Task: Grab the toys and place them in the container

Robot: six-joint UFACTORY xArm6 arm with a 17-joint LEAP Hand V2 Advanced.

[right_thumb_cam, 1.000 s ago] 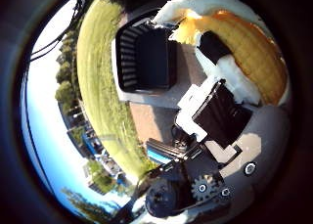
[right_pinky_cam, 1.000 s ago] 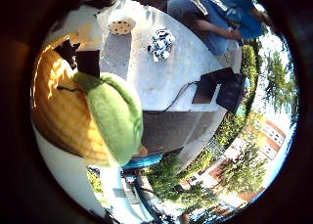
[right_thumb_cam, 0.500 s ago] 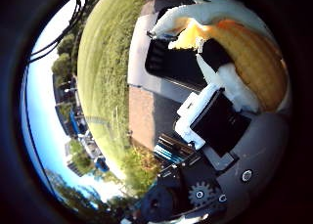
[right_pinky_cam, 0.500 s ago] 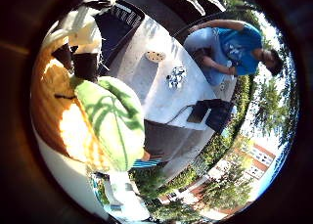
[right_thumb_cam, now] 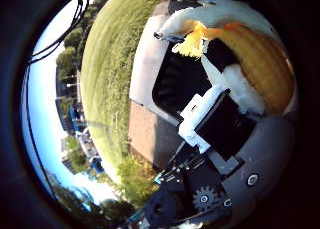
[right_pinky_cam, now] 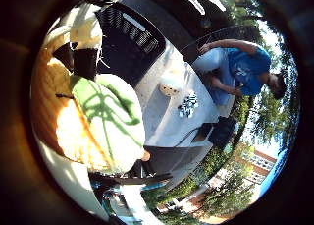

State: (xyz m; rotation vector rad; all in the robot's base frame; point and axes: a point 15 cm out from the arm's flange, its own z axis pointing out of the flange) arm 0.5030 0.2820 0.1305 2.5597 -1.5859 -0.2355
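Crate (right_pinky_cam: 128,41), black with slotted walls, sits at one end of the pale worktop (right_pinky_cam: 162,122); its inside is dark and nothing can be made out in it. The thumb-side view shows the same dark opening beneath the palm, edged by the worktop, with lawn (right_thumb_cam: 107,74) beyond. Filling the near part of both views is the corn toy (right_pinky_cam: 59,117), a plush yellow cob with a green leaf (right_pinky_cam: 110,122) and pale husk, pressed close against the palm. The robot hand (right_thumb_cam: 215,134) is closed around it: a black and white finger (right_pinky_cam: 83,53) curls over the cob's upper part, and on the thumb side a white and black finger segment lies against the orange-yellow cob beside a fringe of yellow tassel. The toy hangs in the air, close to the crate's rim and partly over its opening, clear of the worktop. Further along the worktop, well apart from the crate, lie a pale round spotted toy (right_pinky_cam: 170,86) and, just beside it, a small black and white toy (right_pinky_cam: 187,105). Near the worktop's far corner sits a dark box-like thing (right_pinky_cam: 221,131), too small to identify. A person in a blue shirt sits beyond the worktop's edge, touching none of the toys. Trees and a brick building (right_pinky_cam: 250,161) stand behind.
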